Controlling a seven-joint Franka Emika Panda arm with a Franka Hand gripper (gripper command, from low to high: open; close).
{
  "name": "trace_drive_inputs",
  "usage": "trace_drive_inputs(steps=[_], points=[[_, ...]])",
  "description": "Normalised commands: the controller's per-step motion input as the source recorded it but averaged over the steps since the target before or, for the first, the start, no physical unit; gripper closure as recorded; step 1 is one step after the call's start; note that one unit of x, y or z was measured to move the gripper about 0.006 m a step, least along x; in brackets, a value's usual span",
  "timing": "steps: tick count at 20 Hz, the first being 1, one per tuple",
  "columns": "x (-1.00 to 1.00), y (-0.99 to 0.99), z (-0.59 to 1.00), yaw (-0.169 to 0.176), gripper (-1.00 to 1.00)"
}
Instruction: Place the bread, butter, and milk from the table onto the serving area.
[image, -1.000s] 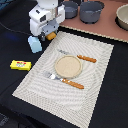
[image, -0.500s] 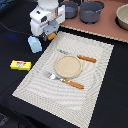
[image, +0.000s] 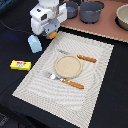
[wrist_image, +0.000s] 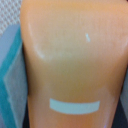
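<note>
While bread fills the wrist view, blurred, fingers mostly hidden, grip closed, milk beside.

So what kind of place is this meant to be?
It looks like a dining table laid for a meal, probably a staged one. A striped placemat holds a plate with a fork and knife beside it, and grey pots sit on a board behind.

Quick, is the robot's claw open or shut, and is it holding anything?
Gripper: it is shut and holding the bread. It sits right on the bread.
</note>
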Motion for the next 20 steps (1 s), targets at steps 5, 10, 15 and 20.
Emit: trace_drive_inputs(steps=[5, 10, 15, 20], points=[[0.67, -0.23, 1.0, -0.083, 1.0], [0.92, -0.23, 0.92, -0.04, 1.0], [0.94, -0.39, 0.66, -0.033, 1.0], [0.78, -0.61, 0.14, -0.038, 1.0]])
